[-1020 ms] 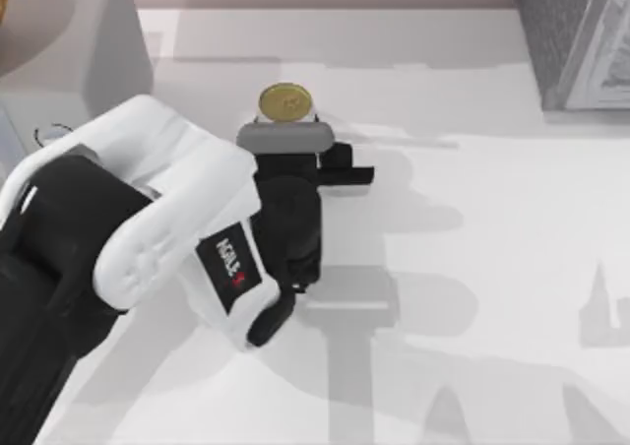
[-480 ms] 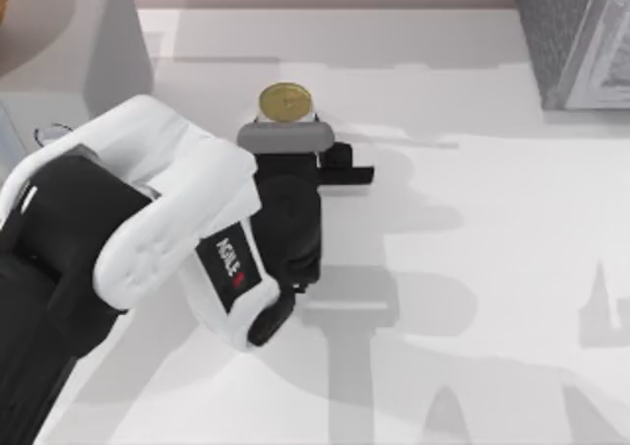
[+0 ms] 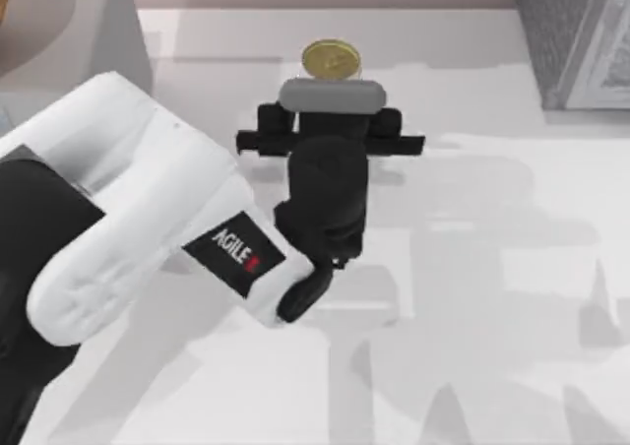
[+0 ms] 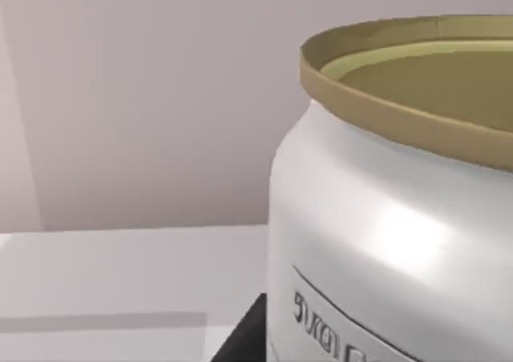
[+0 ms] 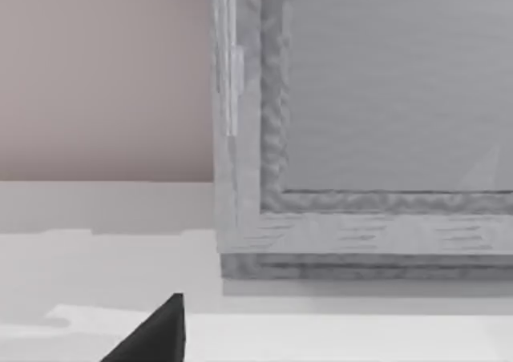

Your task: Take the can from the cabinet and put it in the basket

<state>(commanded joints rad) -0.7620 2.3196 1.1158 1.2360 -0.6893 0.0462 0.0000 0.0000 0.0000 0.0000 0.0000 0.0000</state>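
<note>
Left pincer (image 3: 331,79) reaches toward the table's far edge with the can (image 3: 331,60) at its tip; its fingers clamp the can. Judging by that, carry it level and slowly toward the basket. Smooth white metal, rounded shoulder and gold rim (image 4: 401,82) look slippery. Speckled grey cabinet (image 3: 576,36) stands well apart at the far right.

- The small white can with the gold metal top (image 3: 331,59) shows just its lid from above; the left gripper's (image 3: 331,83) grey wrist block covers its body.
- The dark grey speckled cabinet (image 3: 576,36) is cut off by the top view's edge.
- The can's printed lettering (image 4: 333,338) is perhaps too cropped to read.
</note>
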